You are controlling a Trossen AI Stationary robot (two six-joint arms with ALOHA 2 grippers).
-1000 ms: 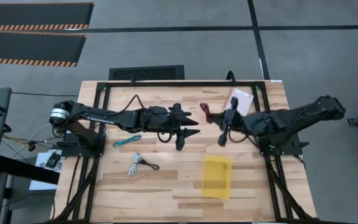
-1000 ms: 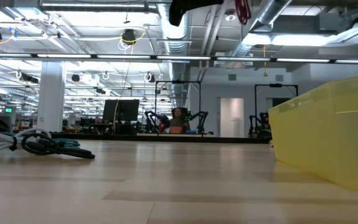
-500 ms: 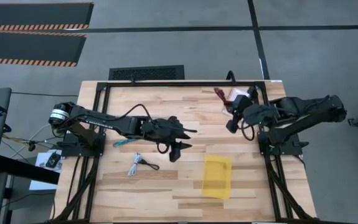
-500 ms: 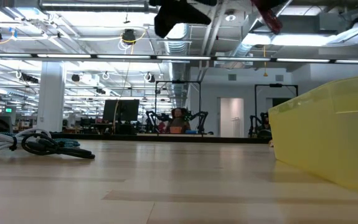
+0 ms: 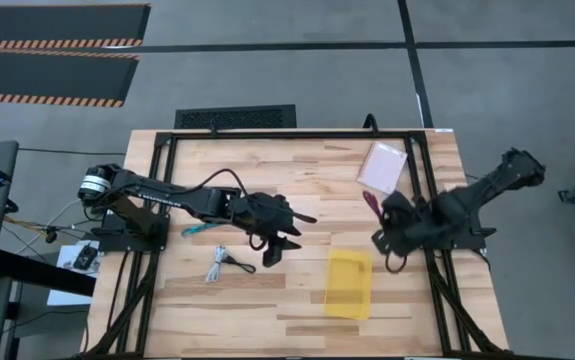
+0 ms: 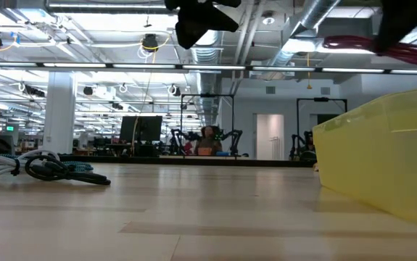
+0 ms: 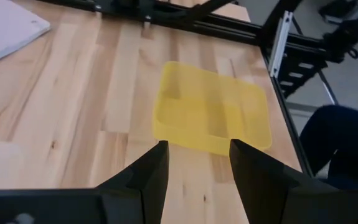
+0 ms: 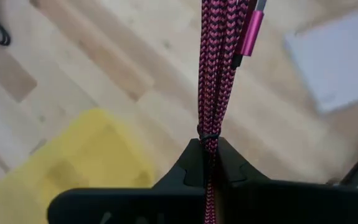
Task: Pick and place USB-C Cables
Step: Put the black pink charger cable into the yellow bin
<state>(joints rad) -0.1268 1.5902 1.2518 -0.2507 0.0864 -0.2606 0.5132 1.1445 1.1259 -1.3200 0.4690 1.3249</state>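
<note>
A red braided USB-C cable point(image 8: 215, 74), folded into a slim bundle, is in my right gripper point(image 5: 381, 214), which is shut on it in the air off the far right corner of the yellow tray point(image 5: 348, 284). My left gripper point(image 7: 197, 167) hovers open above the table's middle, pointing toward the tray point(image 7: 210, 115), nothing between its fingers. A teal cable point(image 5: 204, 227), a white cable point(image 5: 217, 265) and a black cable point(image 5: 239, 264) lie flat on the wood at the left. My right gripper pinches the red bundle point(image 8: 207, 140) between its two fingers at a dark tie near one end. The fingers point steeply down and lie across the bundle. Its free length and pink plug point(image 8: 251, 31) stick out past the fingertips. It is clear of the table, about level point(image 6: 371, 45).
A pale pink flat packet point(image 5: 383, 167) lies at the far right of the table. A black frame point(image 5: 297, 133) runs along the table's edges. Bare wood lies between the loose cables and the tray.
My right gripper, still shut on the red cable, has swung toward the far right edge, then come down toward the near edge beside the tray, rolling its wrist; the cable has gone from hanging to about level. My left gripper has tipped downward and shifted slightly toward the near edge.
</note>
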